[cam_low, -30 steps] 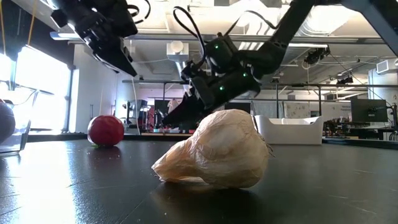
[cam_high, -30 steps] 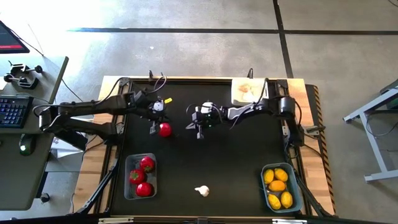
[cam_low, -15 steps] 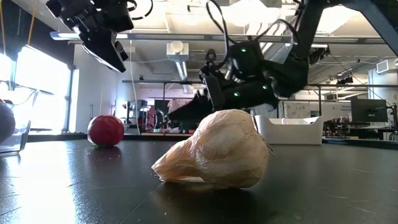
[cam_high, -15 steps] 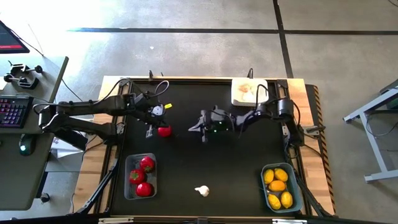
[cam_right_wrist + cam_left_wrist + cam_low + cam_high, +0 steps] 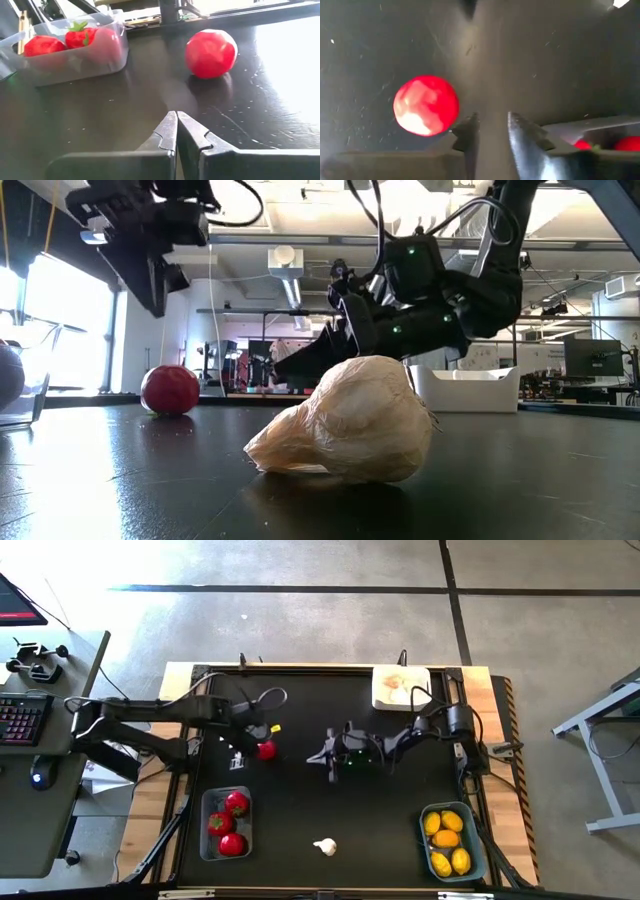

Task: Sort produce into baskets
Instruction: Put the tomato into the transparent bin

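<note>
Spreading across most of the overhead view, the black bench carries everything, with both dark arms reaching in over its far half. The blue-grey basket sits at the near right corner holding five oval yellow pieces; the white basket stands at the far edge toward the right, its contents too pale to make out; the clear basket lies near the left edge on the near side with three red pieces inside, their green stems showing in the right wrist view. The left hand hovers above the bench just beside a loose red piece, its fingers a narrow gap apart and holding nothing, the red piece lying off to one side of them rather than between them. The right hand is low over the middle of the bench, well apart from the loose red piece and pointed toward it, its fingers pressed together on nothing. A single white garlic bulb rests on its side near the front edge, between the clear and blue-grey baskets and apart from both.
</note>
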`<move>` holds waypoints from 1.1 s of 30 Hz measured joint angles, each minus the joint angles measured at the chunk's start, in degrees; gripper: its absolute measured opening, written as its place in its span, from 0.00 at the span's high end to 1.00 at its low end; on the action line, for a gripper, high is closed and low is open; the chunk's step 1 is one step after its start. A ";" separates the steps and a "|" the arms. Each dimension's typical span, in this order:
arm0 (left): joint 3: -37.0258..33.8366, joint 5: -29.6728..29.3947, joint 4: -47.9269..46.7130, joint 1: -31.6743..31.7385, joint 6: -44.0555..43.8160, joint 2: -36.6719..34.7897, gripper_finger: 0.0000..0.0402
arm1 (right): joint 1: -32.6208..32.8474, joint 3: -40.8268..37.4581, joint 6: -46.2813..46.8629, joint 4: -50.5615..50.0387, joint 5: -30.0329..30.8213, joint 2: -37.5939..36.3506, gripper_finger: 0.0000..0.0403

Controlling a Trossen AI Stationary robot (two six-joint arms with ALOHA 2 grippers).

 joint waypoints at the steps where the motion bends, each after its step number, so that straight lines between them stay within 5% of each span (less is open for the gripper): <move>1: 0.46 -0.99 -0.63 -0.63 0.00 1.31 0.74 | 0.19 0.00 0.09 -0.01 0.00 0.00 1.00; 8: 3.95 -12.75 -4.14 -2.35 -0.04 10.45 0.46 | 1.11 0.02 0.57 -0.02 -0.02 0.00 1.00; 13: 6.30 -15.43 -4.26 -2.31 1.67 14.81 0.32 | 1.52 0.02 0.52 -0.02 -0.02 -0.02 1.00; 33: 6.74 -13.94 -2.67 1.51 8.61 24.95 0.30 | 1.58 0.07 -1.56 -0.26 -0.26 -0.04 1.00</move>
